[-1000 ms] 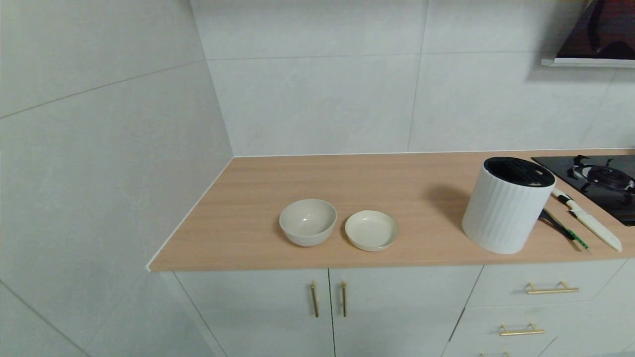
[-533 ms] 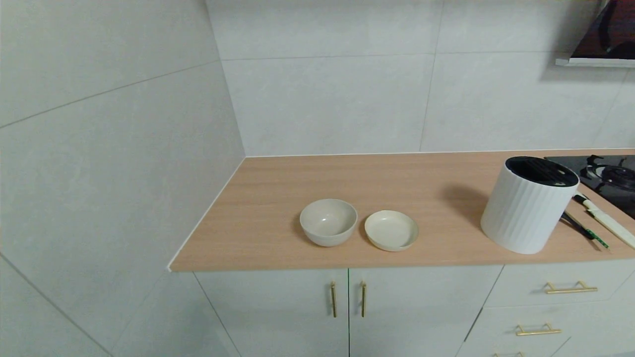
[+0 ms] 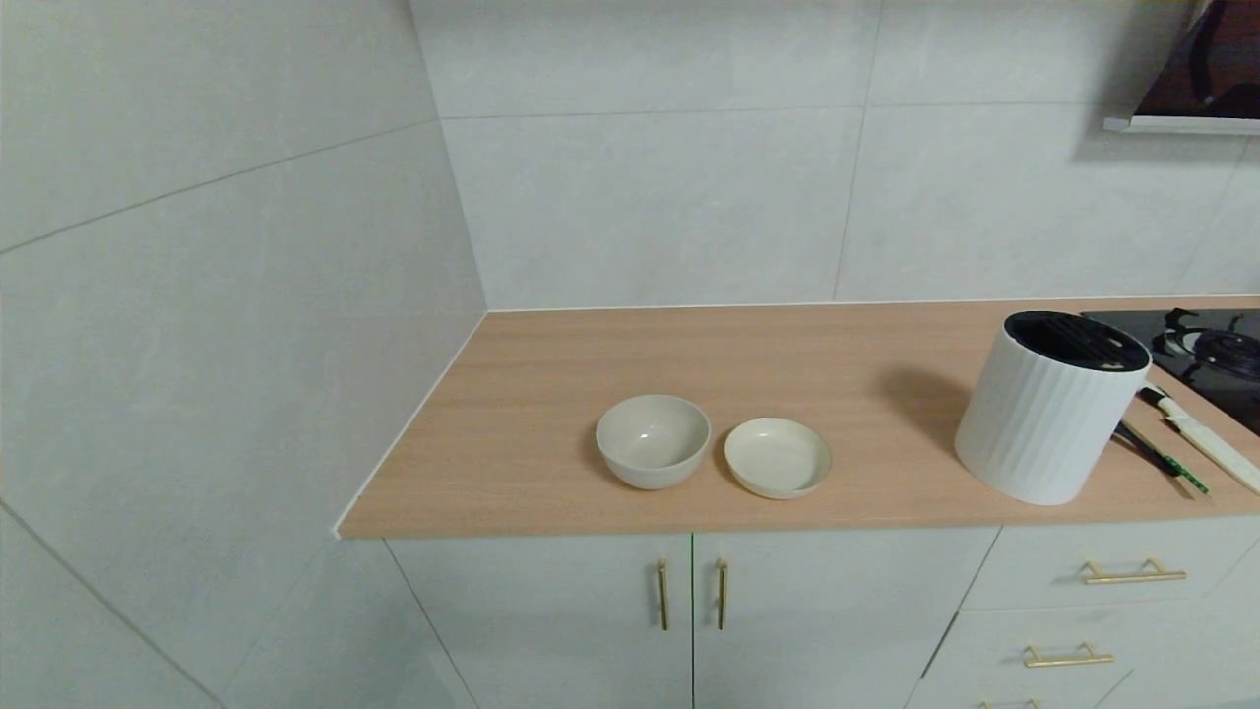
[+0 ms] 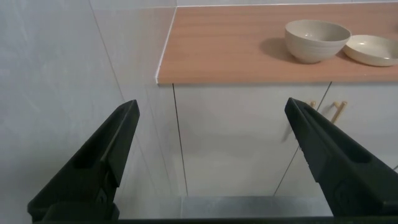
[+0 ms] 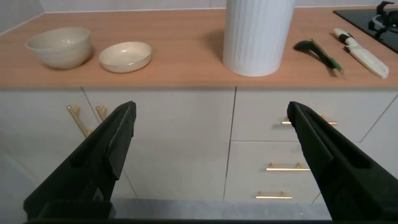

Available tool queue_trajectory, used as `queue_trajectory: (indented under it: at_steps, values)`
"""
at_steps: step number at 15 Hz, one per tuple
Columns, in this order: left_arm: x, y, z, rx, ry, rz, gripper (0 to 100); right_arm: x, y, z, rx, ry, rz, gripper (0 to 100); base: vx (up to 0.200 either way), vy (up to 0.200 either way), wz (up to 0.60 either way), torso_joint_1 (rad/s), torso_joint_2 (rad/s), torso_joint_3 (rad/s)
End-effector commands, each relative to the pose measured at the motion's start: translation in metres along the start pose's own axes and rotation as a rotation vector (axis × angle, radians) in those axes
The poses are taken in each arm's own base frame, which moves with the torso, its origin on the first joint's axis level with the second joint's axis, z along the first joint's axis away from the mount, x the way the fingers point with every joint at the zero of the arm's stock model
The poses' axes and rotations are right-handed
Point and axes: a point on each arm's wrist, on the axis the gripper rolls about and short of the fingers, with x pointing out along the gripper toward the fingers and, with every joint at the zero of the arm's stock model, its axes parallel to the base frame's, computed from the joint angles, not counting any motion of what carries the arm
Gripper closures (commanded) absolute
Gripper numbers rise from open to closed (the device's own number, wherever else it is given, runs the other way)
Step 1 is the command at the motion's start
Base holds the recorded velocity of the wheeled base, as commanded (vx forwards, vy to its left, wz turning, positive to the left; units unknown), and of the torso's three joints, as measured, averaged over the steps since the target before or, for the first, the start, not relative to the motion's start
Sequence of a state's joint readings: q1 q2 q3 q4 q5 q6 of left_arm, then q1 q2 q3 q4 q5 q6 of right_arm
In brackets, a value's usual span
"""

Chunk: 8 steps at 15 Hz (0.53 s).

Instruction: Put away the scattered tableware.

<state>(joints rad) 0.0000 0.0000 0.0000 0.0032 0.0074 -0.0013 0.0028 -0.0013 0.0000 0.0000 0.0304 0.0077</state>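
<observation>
A cream bowl (image 3: 653,440) and a shallow cream dish (image 3: 778,457) sit side by side near the front edge of the wooden counter (image 3: 787,345). A white ribbed holder (image 3: 1051,406) with a black slotted top stands to their right. Beside it lie dark chopsticks with green ends (image 3: 1157,455) and a white-bladed knife (image 3: 1206,439). My left gripper (image 4: 211,155) is open, held low in front of the cabinet, below the counter's left corner; the bowl (image 4: 316,40) lies beyond it. My right gripper (image 5: 214,158) is open too, low before the cabinet doors, facing the holder (image 5: 258,34) and dish (image 5: 125,55).
Tiled walls close the counter's left side and back. A black gas hob (image 3: 1206,350) lies at the far right, with a range hood (image 3: 1196,69) above it. Below the counter are white cabinet doors with gold handles (image 3: 692,594) and drawers (image 3: 1132,571).
Between one second ago and half a second ago the whole head view shifted, so the camera turned left. Since then nothing has visibly moved.
</observation>
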Motion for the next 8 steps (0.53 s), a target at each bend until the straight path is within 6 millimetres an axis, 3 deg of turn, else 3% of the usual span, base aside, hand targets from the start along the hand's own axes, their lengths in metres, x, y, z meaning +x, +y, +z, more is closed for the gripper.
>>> queue_trajectory:
  at_steps: [1, 4, 8]
  values:
    - [0.0000, 0.0000, 0.0000, 0.000, 0.000, 0.000, 0, 0.0001, 0.0000, 0.0000, 0.000, 0.001, 0.001, 0, 0.000, 0.000, 0.00, 0.000, 0.00, 0.000]
    - [0.0001, 0.0000, 0.0000, 0.000, 0.001, 0.000, 0, 0.0001, 0.0000, 0.0000, 0.000, 0.001, 0.001, 0, 0.000, 0.000, 0.00, -0.121, 0.25, 0.146]
    - [0.0001, 0.0000, 0.0000, 0.000, 0.001, 0.000, 0, 0.0001, 0.0000, 0.0000, 0.000, 0.001, 0.001, 0, 0.000, 0.000, 0.00, -0.234, 0.52, 0.276]
